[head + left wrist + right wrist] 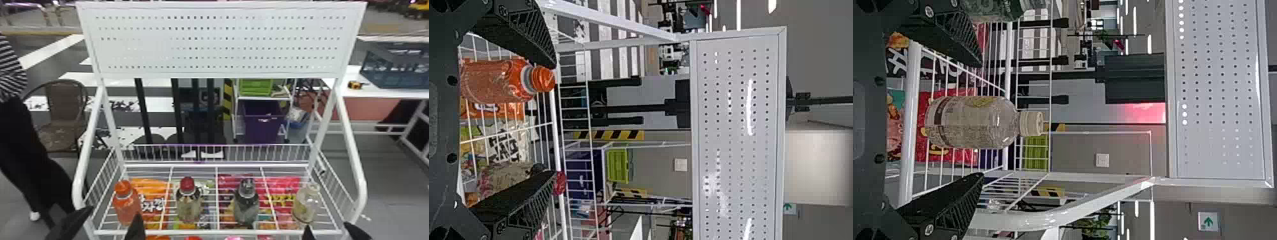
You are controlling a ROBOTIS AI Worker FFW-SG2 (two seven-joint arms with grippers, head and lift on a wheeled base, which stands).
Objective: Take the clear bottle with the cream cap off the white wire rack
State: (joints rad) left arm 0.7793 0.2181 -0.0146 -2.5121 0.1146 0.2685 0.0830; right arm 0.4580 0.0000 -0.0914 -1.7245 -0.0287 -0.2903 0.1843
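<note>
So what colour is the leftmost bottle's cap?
The cap is orange; the left wrist view shows it best.

In the head view, the perforated panel (220, 57) looks bright white above a dimmer grey floor (389, 182). Elongated glare marks it in the left wrist view. The right wrist view shows bright light strips (1135, 30), a pinkish-red glow (1147, 113) and shine along the rack's curved tube (1053, 219).
</note>
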